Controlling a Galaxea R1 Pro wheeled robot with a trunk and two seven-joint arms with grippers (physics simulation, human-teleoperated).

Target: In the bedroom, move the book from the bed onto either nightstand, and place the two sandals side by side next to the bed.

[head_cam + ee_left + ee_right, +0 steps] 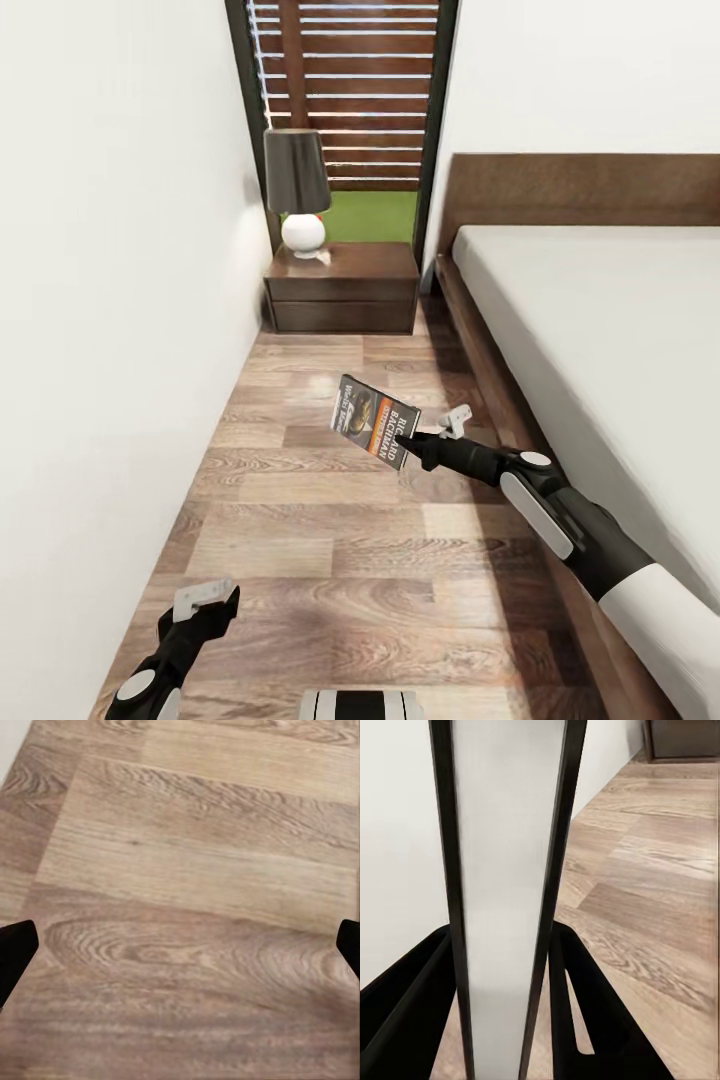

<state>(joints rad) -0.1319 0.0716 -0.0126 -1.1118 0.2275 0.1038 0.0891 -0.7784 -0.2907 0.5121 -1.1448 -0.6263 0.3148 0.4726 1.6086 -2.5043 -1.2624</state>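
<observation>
Ahead, at the far end of the narrow strip of wood-plank floor point(330, 560) between the white wall point(110, 300) and the bed point(600, 320), stands one nightstand point(342, 290) of dark reddish-brown wood with a drawer front. On its top sits a single lamp point(298, 195) with a dark shade and a round white base; whatever the drawer may hold is hidden behind its closed front. Behind the nightstand, tall black-framed glass shows a brown slat fence point(345, 90) and a patch of green lawn.

One book point(376, 421) is in sight, a thin paperback with a dark cover, an orange band and white lettering. It is held in the air above the floor, tilted, well short of the nightstand and beside the bed's dark wooden frame. The right gripper point(420, 437) has its jaws clamped on the book's lower edge; in the right wrist view the book point(506, 892) runs edge-on between the two black fingers point(585, 1020), pale pages framed by dark covers.

The left gripper point(205, 598) hangs low near the wall, over bare floor point(195, 870). Its jaws stand apart, the two dark tips far to either side in the left wrist view, with nothing between them.
</observation>
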